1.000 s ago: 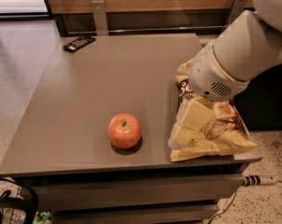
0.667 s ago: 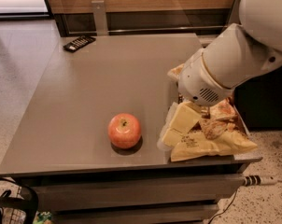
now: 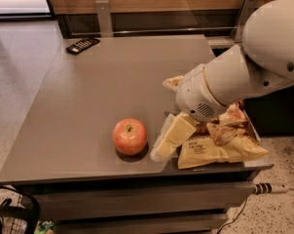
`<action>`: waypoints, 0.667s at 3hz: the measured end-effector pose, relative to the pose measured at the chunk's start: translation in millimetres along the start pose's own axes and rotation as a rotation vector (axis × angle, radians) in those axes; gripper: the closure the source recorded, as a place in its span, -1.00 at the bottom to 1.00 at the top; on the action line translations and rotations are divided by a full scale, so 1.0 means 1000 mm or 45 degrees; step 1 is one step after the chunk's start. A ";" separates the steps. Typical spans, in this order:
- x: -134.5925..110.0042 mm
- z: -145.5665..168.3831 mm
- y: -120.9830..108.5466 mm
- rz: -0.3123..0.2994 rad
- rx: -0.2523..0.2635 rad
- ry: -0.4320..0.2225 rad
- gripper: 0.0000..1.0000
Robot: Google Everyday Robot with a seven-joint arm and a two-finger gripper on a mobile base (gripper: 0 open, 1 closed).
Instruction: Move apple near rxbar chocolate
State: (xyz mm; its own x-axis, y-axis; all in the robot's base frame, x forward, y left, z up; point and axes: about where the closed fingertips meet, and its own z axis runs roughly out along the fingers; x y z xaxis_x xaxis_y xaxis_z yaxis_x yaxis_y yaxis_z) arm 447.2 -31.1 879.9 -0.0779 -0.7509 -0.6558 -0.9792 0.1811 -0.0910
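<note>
Spread fully open, the pincer [image 3: 167,139] hangs just right of the apple [image 3: 130,136].

Soft overhead light; dark shadow under the apple [image 3: 130,136], just beside the tool [image 3: 160,149].

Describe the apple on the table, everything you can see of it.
The apple is round and red-orange, with a yellowish patch on top around a dark stem dimple. Its skin looks smooth and whole. It sits stem up on the grey table near the front edge, with a small shadow beneath it. The gripper is low beside it, between the apple and the chip bag. The gripper does not touch the apple.
</note>
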 end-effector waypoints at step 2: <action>-0.004 0.038 0.022 -0.009 -0.028 -0.175 -1.00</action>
State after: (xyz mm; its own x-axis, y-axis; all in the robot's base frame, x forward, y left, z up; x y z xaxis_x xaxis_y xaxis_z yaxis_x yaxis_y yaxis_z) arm 432.6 -0.2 851.8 -0.0461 -0.6579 -0.7517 -0.9836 0.1612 -0.0808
